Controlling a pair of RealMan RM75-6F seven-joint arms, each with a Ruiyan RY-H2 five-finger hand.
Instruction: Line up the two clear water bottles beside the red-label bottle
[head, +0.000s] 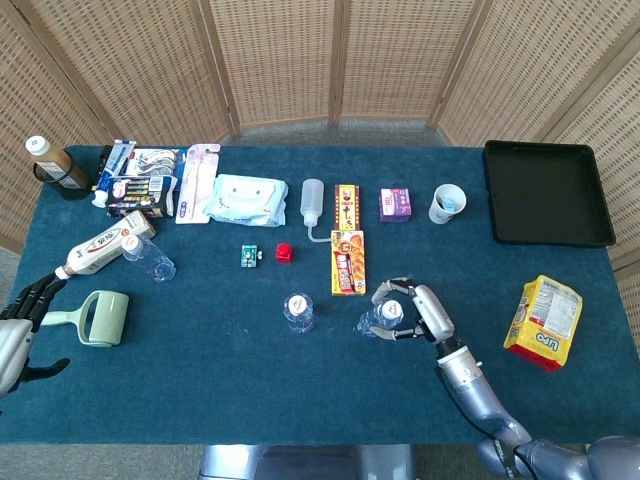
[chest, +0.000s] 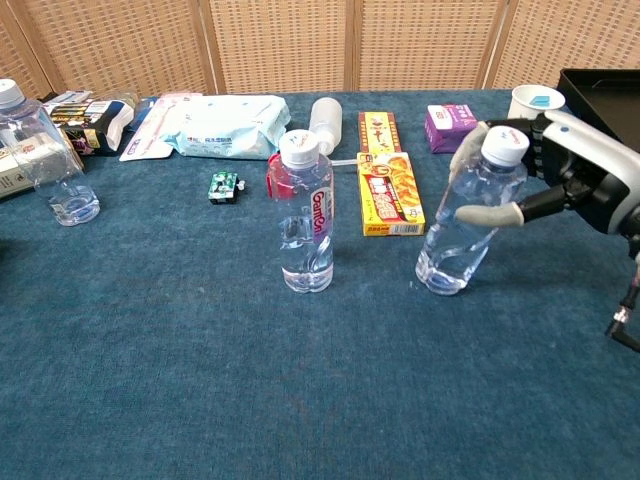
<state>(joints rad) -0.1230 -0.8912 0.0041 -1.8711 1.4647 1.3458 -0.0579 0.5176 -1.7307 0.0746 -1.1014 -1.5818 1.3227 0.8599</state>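
The red-label bottle (head: 298, 311) (chest: 305, 225) stands upright in the middle of the table. To its right, a clear water bottle (head: 380, 317) (chest: 462, 228) leans with its cap toward the right and its base on the cloth. My right hand (head: 420, 312) (chest: 565, 180) grips it near the top, thumb in front and fingers behind. A second clear bottle (head: 150, 258) (chest: 45, 155) stands far off at the left. My left hand (head: 20, 318) hangs at the table's left edge, fingers spread and holding nothing.
A yellow snack box (head: 348, 262) (chest: 388, 190) lies just behind the two bottles. A green-handled roller (head: 100, 318) sits by my left hand. Behind are a wipes pack (head: 245, 198), a squeeze bottle (head: 312, 205), a paper cup (head: 446, 203) and a black tray (head: 548, 192).
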